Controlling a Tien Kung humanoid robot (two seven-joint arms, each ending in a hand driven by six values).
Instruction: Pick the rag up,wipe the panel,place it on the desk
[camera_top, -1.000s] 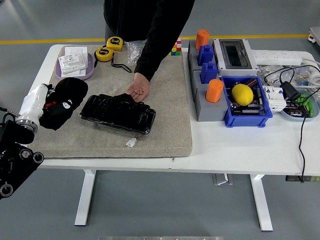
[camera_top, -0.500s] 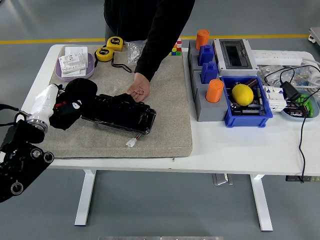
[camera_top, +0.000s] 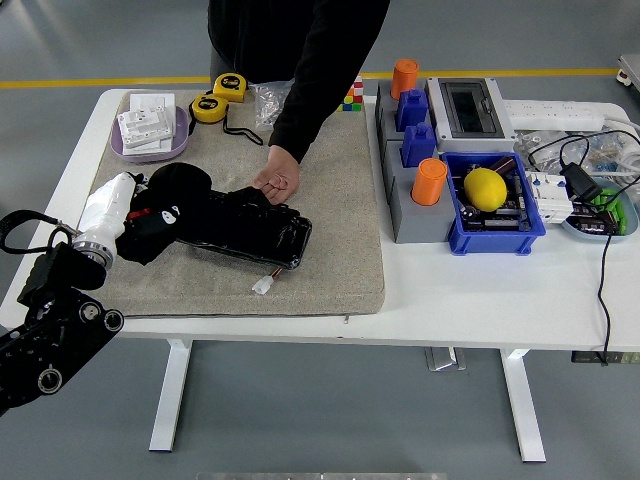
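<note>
The black rag (camera_top: 170, 205) is pressed on the left end of the glossy black panel (camera_top: 250, 232), apparently clamped in the left hand (camera_top: 150, 215), though the fingers are hidden in cloth. The panel's far edge is steadied by a person's hand (camera_top: 277, 182). The panel could be skidded across the grey mat (camera_top: 330, 270) if excess sideways force is applied.

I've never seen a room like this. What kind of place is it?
Probably a workshop or robot lab: tape measures, a breaker box and a bin of parts sit on a white table over a grey floor with a yellow line.
</note>
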